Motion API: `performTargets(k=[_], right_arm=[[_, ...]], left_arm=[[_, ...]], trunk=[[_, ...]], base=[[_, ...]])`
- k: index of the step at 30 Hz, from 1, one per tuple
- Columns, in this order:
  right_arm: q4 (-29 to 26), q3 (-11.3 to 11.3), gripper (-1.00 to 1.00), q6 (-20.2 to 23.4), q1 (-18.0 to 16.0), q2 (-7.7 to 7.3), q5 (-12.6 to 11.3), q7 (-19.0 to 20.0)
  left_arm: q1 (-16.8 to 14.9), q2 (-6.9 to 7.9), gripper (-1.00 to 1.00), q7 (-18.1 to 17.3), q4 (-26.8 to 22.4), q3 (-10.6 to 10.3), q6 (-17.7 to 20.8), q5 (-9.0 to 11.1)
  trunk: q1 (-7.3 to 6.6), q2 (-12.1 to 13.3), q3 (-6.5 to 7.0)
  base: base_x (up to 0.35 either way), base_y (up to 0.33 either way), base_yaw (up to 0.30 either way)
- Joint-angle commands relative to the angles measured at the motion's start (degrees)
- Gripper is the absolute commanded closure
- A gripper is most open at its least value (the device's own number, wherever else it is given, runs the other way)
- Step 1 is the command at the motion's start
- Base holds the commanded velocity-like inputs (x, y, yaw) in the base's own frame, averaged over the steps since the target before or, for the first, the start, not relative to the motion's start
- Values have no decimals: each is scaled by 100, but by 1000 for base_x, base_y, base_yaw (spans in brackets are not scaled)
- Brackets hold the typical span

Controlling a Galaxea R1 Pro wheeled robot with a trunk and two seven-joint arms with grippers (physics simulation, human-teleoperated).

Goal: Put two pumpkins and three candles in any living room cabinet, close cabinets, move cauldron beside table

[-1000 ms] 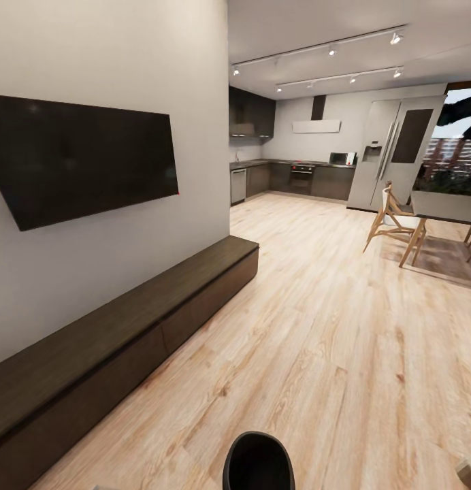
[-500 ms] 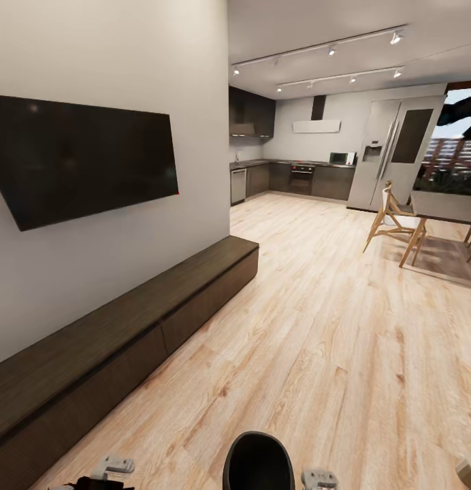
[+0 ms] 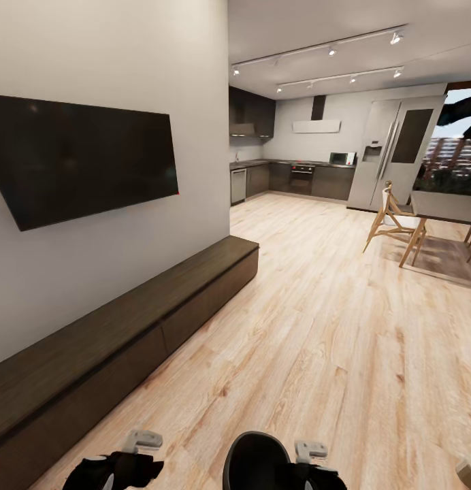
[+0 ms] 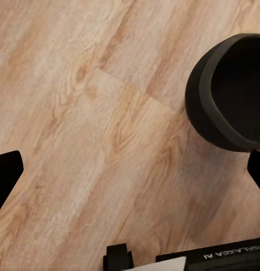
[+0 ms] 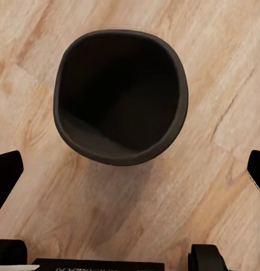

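— Matte black, thick-walled: the cauldron (image 5: 121, 96) stands on the wooden floor (image 3: 344, 340) just ahead of the robot, mouth up, nothing inside.

— Long axis?

— Vertical, opening straight at the right wrist camera. Rim is a rounded, slightly squarish ring; no handle that I can make out.

— Handling?

— Judged stiff and probably heavy, with smooth walls likely to slip. Best hold: pinch the rim wall, one finger inside, one outside, or press both arms against opposite sides.

— Fingers?

— Right gripper (image 5: 130, 172) spread wide, tips at both frame edges, above the pot, empty. Left gripper (image 4: 132, 169) likewise wide and empty over bare floor, cauldron just beside it.

— Cabinet (image 3: 126, 333)?

— Along the TV wall, fronts flush, apparently closed.
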Motion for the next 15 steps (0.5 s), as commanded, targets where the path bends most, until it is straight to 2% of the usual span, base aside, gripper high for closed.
performTargets(k=[1,3,7,8,9,11,12,15], right_arm=[[46,13,-100,26,-69,-1,-45,-53],[226,13,-100,24,-266,0,-49,-80],[489,11,-100,23,-529,0,-52,-104],[616,9,-100,21,-643,0,-51,-112],[734,7,-100,18,-742,-3,-51,-117],[840,3,-100,15,-815,-5,-49,-120],[930,0,-100,-6,-861,-6,-48,-122],[1062,-6,-100,-109,-902,-7,-47,-126]], left_arm=[[-88,-44,-100,0,-7,-17,121,15],[-363,-153,-100,4,3,-34,348,11],[-712,-307,-100,38,41,-39,530,2],[-847,-445,-100,93,125,-42,578,0],[-960,-608,-100,177,302,-40,601,3],[-1083,-748,-100,279,539,-39,598,11],[-1247,-845,-100,388,811,-36,569,35],[-1574,-925,-100,510,1281,-28,452,64]], trunk=[[0,-4,-6],[0,-4,-6],[0,-4,-6],[0,-4,-6],[0,-4,-6],[0,-4,-6],[0,-4,-6],[0,-4,-6]], base=[[0,0,0],[0,0,0],[0,0,0],[0,0,0],[0,0,0],[0,0,0],[0,0,0],[0,0,0]])
